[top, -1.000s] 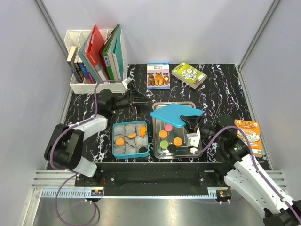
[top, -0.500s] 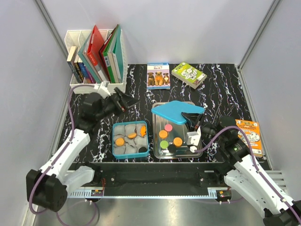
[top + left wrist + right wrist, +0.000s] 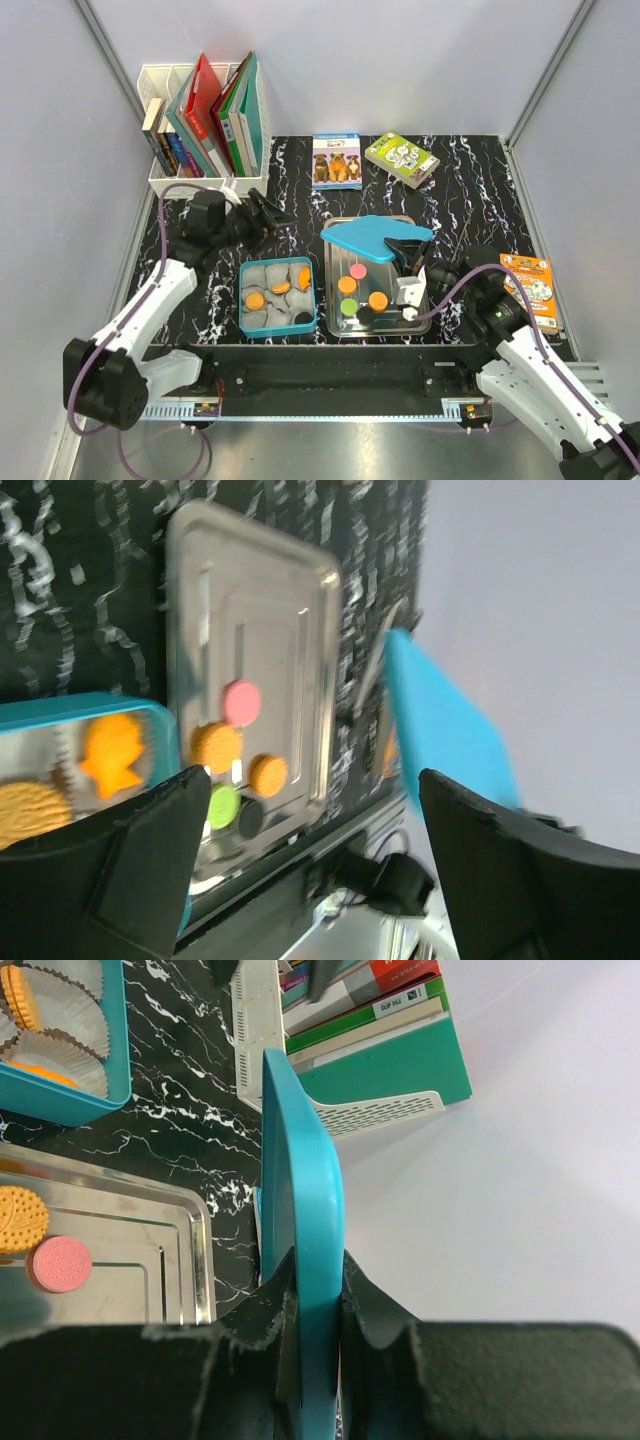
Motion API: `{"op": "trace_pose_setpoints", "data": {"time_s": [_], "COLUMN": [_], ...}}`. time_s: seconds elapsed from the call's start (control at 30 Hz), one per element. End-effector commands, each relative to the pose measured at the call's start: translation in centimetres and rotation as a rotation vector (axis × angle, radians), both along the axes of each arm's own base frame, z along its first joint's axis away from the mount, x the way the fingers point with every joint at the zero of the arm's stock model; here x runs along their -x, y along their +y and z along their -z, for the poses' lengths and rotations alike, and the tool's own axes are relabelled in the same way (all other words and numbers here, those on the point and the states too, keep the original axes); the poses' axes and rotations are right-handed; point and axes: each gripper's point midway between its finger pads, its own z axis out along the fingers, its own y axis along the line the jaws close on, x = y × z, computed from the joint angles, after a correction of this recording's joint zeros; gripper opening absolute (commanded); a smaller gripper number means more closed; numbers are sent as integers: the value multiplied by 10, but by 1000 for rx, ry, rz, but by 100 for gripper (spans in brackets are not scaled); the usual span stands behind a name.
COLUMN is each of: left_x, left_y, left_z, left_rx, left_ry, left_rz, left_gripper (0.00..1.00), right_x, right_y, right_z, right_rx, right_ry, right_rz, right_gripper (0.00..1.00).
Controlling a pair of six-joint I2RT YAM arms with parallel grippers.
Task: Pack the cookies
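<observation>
A metal tray [image 3: 421, 318] holds pink [image 3: 358, 270], green [image 3: 347, 285], orange [image 3: 378, 300] and black [image 3: 366, 316] cookies. A teal box [image 3: 244, 330] left of it holds grey paper cups and some orange cookies [image 3: 280, 288]. My right gripper [image 3: 412, 256] is shut on a teal lid [image 3: 366, 240], held tilted above the tray's far end; the right wrist view shows the lid [image 3: 305, 1160] edge-on between the fingers [image 3: 375, 1305]. My left gripper [image 3: 268, 214] is open and empty, above the table behind the box. Its view shows the tray [image 3: 300, 600], cookies [image 3: 241, 702] and lid [image 3: 445, 730].
A white rack of books [image 3: 158, 183] stands at the back left, close behind my left gripper. Two small printed boxes [image 3: 336, 160] [image 3: 401, 157] lie at the back centre. An orange packet [image 3: 530, 285] lies right of my right arm.
My left arm has swung its elbow out to the left and its gripper has drawn back slightly leftward. My right gripper and the lid have barely moved.
</observation>
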Motion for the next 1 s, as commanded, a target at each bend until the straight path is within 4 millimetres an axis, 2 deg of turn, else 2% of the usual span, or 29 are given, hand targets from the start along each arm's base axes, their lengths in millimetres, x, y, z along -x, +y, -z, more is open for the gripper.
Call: {"op": "trace_pose_setpoints", "data": {"time_s": [0.0, 0.07, 0.1, 0.13, 0.2, 0.3, 0.47, 0.6, 0.73, 0.8, 0.9, 0.97], "left_x": [3, 11, 9, 16, 14, 19, 25, 25, 22, 20, 20, 24], "left_y": [3, 0, -7, -17, -29, -49, -69, -75, -74, -74, -84, -95], "left_z": [-43, -41, -52, -53, -44, -42, -63, -64, -78, -79, -82, -74], "left_rx": [24, 70, 108, 129, 112, 127, 141, 157, 187, 172, 164, 152], "left_ry": [-64, -68, -120, -115, -71, -32, -53, 13, 14, 13, 38, 77], "left_rz": [-172, -156, -124, -50, 28, 108, 82, 23, -69, -94, -77, -53], "left_gripper": [85, 78, 77, 75, 75, 75, 75, 74, 71, 67, 63, 62], "right_x": [-2, -1, -1, 0, 1, 2, 3, 3, 2, 2, 2, 1], "right_y": [5, 7, 7, 7, 8, 10, 9, 10, 12, 12, 14, 16], "right_z": [-31, -31, -31, -32, -33, -33, -34, -31, -31, -33, -34, -34], "right_rx": [-53, -50, -48, -50, -55, -58, -58, -52, -48, -51, -53, -50], "right_ry": [-83, -86, -87, -88, -85, -83, -85, -84, -88, -91, -89, -86], "right_rz": [-17, -28, -33, -34, -43, -52, -51, -56, -63, -66, -76, -79], "right_gripper": [0, 0, 0, 0, 0, 0, 0, 0, 0, 0, 0, 0]}}
